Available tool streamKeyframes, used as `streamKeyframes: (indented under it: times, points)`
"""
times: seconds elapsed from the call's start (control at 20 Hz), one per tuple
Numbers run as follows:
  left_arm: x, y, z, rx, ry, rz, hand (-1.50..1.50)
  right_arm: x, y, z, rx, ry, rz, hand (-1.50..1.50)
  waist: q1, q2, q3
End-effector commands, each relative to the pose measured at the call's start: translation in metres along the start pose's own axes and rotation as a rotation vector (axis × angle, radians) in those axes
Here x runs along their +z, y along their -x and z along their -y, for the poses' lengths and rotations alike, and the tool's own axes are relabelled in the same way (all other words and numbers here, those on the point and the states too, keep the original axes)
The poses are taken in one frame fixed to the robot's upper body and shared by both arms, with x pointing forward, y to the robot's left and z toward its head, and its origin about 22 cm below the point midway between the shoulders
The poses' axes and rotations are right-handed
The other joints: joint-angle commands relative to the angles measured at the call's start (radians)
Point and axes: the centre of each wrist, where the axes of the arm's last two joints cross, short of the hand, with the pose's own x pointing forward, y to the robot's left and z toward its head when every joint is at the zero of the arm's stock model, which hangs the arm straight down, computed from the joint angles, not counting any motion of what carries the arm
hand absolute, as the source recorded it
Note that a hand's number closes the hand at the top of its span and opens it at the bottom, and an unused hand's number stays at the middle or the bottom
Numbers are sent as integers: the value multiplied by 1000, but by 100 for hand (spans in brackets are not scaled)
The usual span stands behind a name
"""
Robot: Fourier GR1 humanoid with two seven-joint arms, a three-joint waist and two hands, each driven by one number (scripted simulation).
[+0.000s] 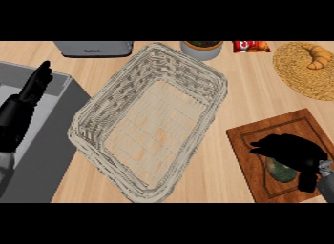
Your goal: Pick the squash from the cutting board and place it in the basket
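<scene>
- The squash (278, 170), dark green, is seen on the cutting board (261, 138) at the lower right, mostly hidden under the right hand (293, 148).
- The right hand is laid over the squash, fingers stretched out to the left, not closed around it; only a small green patch is left visible below the palm.
- The cutting board is a dark wooden one, set at a slight tilt on the counter (247, 95), just right of the basket (215, 78) and not touching it.
- The basket is a pale woven one, angled across the middle of the view; nothing is seen inside it.
- The left hand (36, 86) is shown at the far left, over the grey sink (57, 143), fingers straight and held up, resting.
- Along the back edge: a toaster (94, 48), a pot (202, 48), a red packet (251, 46).
- A round woven mat (304, 76) is placed at the upper right, with a croissant (318, 56) on it.
</scene>
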Motion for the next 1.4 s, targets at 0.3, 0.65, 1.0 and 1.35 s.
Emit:
streamKeyframes:
  times: [0.3,0.65,1.0,1.35]
  points:
    - [5,5,18,34,-26,-9,0,-18,7,-25,18,18,52,150,0,7,-16]
    - [2,2,7,51,-18,-28,0,-25,2,-33,-144,146,-226,150,-28,-2,-17]
    - [21,15,-10,23,-83,-86,0,-7,-2,-76,-528,337,-841,150,-115,-18,-20]
    - [28,14,-5,30,-65,-57,0,15,-54,-27,-576,811,-1057,150,-75,-13,-21]
